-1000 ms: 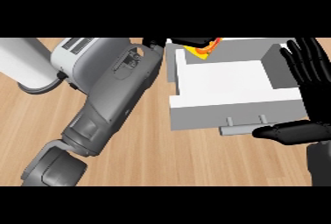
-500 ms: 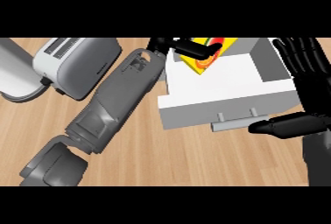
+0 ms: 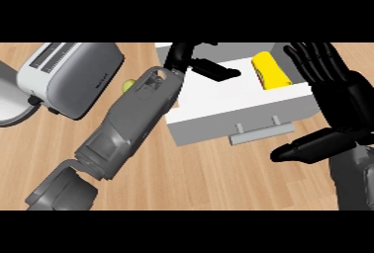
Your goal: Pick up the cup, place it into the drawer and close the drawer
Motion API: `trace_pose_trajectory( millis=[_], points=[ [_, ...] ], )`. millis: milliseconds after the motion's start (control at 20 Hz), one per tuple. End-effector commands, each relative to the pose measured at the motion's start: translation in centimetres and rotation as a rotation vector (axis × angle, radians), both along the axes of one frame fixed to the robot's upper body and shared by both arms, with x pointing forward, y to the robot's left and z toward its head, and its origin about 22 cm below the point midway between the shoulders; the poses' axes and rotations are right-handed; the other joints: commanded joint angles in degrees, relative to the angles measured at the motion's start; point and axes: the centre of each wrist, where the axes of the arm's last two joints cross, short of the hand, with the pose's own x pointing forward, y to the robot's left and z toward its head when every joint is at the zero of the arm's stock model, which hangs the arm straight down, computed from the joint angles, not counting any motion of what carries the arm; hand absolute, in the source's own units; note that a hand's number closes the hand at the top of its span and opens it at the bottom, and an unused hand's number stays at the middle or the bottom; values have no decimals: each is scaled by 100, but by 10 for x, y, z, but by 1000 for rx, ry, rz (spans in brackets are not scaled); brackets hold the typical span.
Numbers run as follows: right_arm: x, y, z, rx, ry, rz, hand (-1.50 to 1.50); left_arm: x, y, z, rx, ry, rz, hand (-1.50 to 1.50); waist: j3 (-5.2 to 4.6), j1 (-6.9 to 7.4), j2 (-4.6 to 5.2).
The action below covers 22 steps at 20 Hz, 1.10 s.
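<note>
Nearest to us, the left forearm [image 3: 131, 123] comes in from the lower left and slants up across the wooden tabletop [image 3: 219, 178] toward the middle of the view. At the right edge we see the right hand [image 3: 345, 96] standing open with its fingers [image 3: 315, 62] straight and pointing away from us. Its thumb [image 3: 306, 148] sticks out to the left over the tabletop, just beside the drawer handle [image 3: 261, 133] but not touching it, and this hand holds nothing. Beyond the thumb lies the white drawer [image 3: 219, 106], pulled open, its grey front and handle turned toward us and its pale floor bare in the middle. The yellow cup [image 3: 272, 71] is inside the drawer, far back and close to its right wall, and it lies on its side. The left hand [image 3: 182, 53] hangs over the drawer's back left corner with its fingers [image 3: 215, 70] stretched out toward the cup. They stop short of it with a clear gap between, so this hand is spread and has hold of nothing. To the left of the forearm a grey and white toaster [image 3: 73, 79] sits on the tabletop. A small green thing [image 3: 128, 85] peeks out between the toaster and the forearm, too hidden for us to name.
</note>
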Motion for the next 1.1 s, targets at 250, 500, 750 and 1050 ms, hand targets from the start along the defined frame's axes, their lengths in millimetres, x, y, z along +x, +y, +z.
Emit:
trace_pose_trajectory(
  millis=[250,500,750,1050],
  points=[
    [-3,32,-8,-99,78,403,150,-4,-2,8,-291,-100,-50,-150,-14,98,-45],
    [-6,31,-1,-443,136,457,150,-2,-5,15,-331,-145,44,-150,-16,249,-103],
    [-19,22,-12,-673,129,295,-150,-1,2,2,-327,-123,88,-150,-5,638,-176],
    [-25,18,-76,-800,193,159,-150,-1,4,3,-401,-119,58,-150,-4,1033,-230]
  ],
)
